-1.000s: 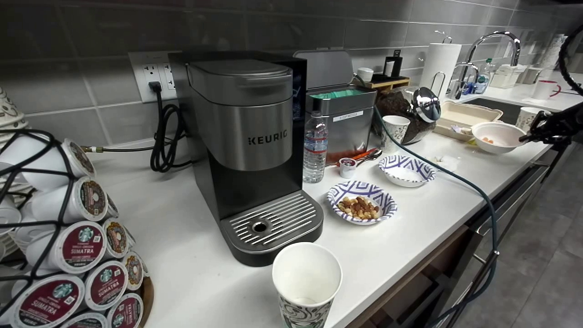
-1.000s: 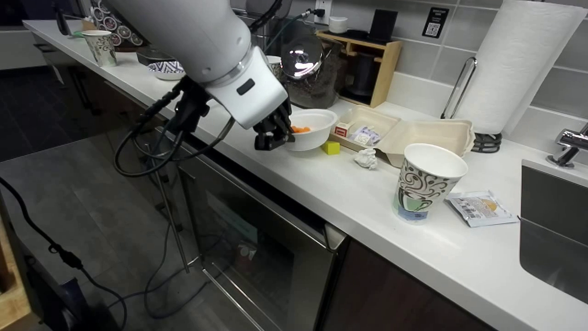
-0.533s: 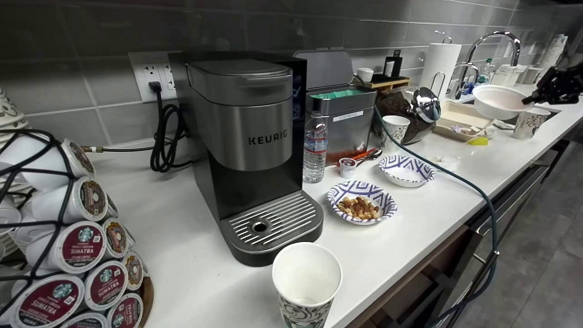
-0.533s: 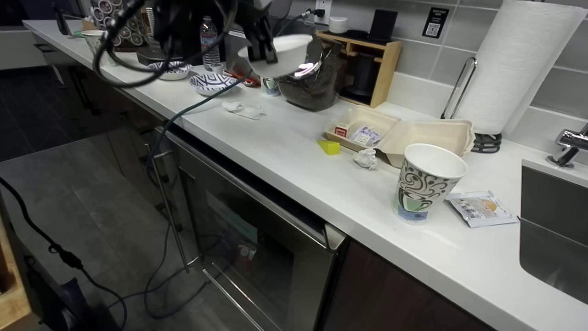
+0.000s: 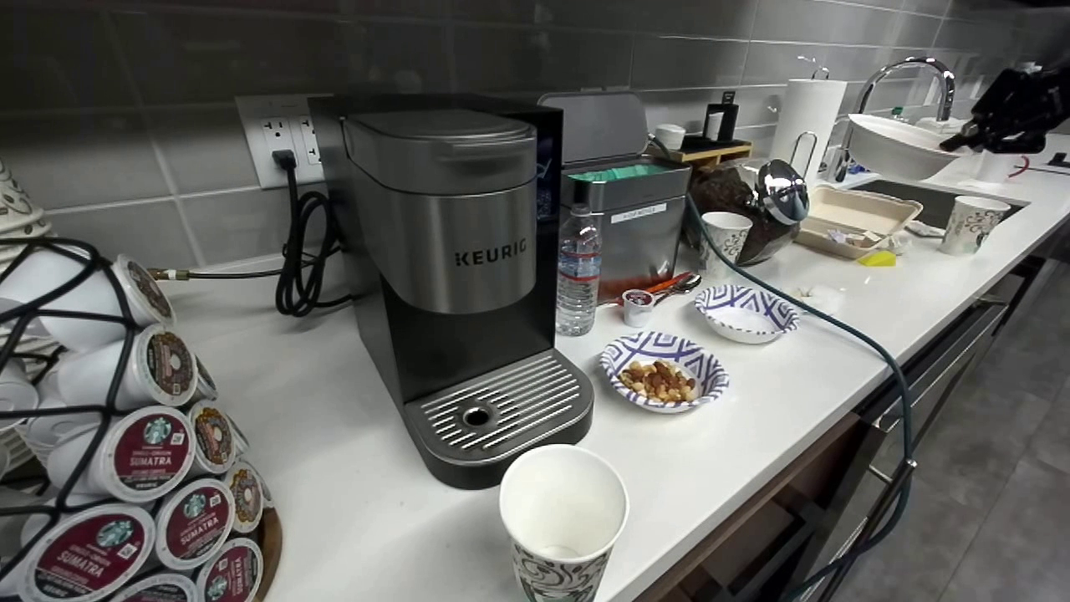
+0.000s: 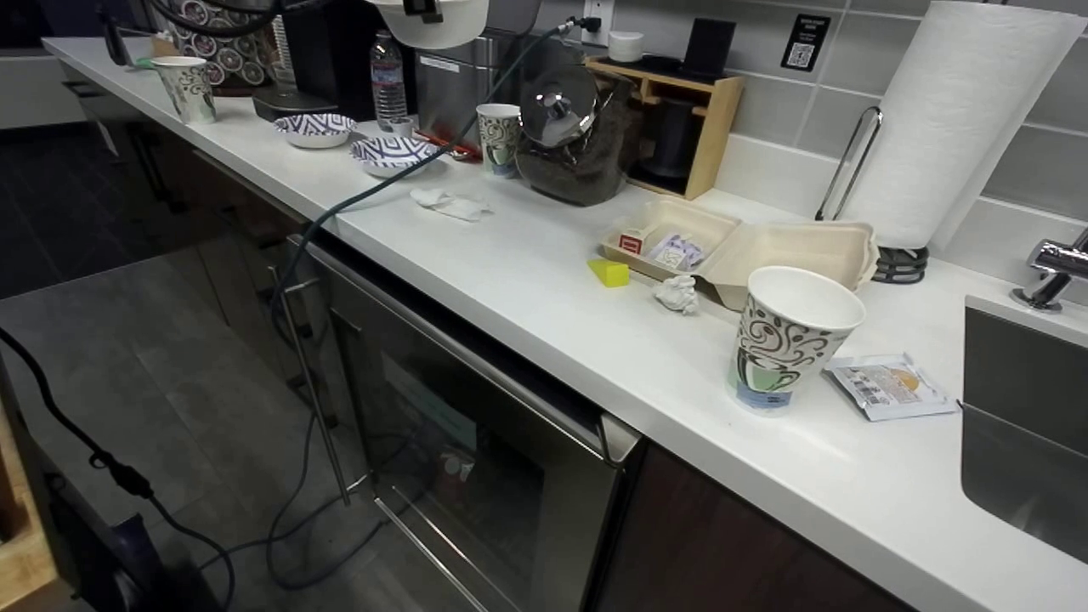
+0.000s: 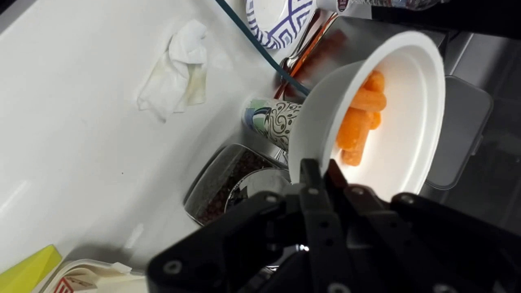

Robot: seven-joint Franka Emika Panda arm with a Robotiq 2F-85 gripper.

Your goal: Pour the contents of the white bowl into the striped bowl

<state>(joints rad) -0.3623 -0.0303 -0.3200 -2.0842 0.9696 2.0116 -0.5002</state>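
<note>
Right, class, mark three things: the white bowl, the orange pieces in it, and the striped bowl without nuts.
White bowl [image 7: 405, 126], wrist view: on its bare inner wall.
Orange pieces [image 7: 356, 128], wrist view: on a piece mid-heap.
Striped bowl [image 5: 746, 318], in an exterior view: on its white inside.

Tilted white bowl [image 7: 411, 122] in midair, carrots [image 7: 360, 122] inside
The striped bowl [image 5: 746, 316], white with blue lines, sits upright on the counter [image 5: 318, 410].

Grey tiled wall [image 5: 535, 58], white countertop [image 6: 527, 272], dark cabinet [image 6: 714, 535], grey floor [image 6: 212, 365]
</note>
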